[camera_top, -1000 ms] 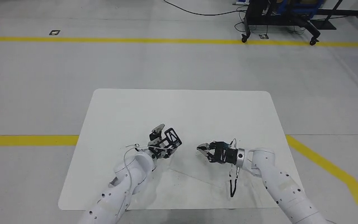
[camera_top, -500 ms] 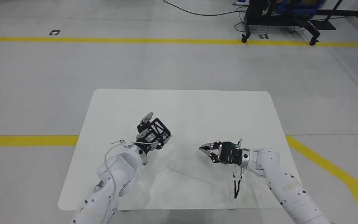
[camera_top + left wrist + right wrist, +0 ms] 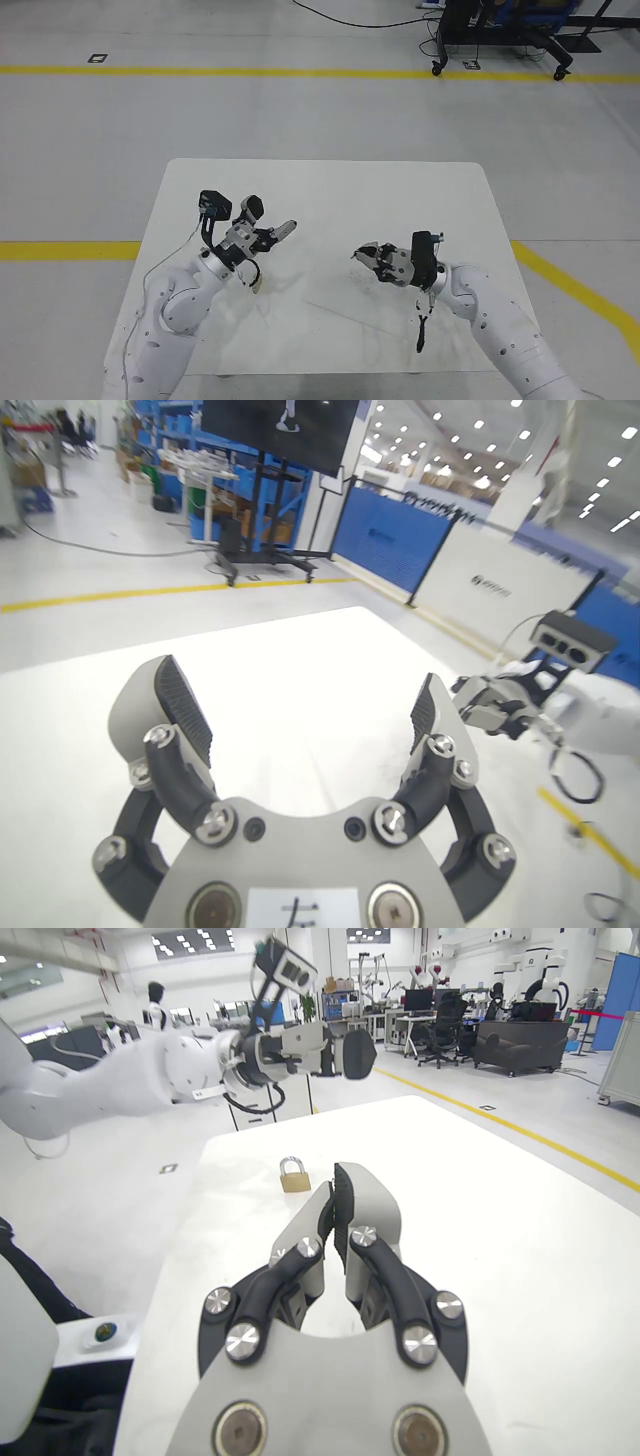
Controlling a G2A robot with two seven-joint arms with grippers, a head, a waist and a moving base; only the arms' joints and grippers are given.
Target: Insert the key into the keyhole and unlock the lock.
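A small brass padlock [image 3: 295, 1176] with a silver shackle stands upright on the white table [image 3: 400, 190], near its front-left part; from above the padlock [image 3: 256, 284] sits just under my left forearm. My left gripper [image 3: 266, 233] hovers open above the table's left half, its ribbed pads [image 3: 182, 705] wide apart and nothing between them. My right gripper [image 3: 334, 1188] is shut, its pads pressed together, pointing toward the padlock from a short distance. Seen from above, the right gripper [image 3: 362, 257] is right of centre.
A black cable [image 3: 419, 330] hangs from my right forearm over the table top. A wheeled black stand [image 3: 500, 40] is on the floor far behind the table. Yellow floor lines run past both sides.
My left gripper has risen and turned. The right gripper has risen a little, shut, with its wrist rotated.
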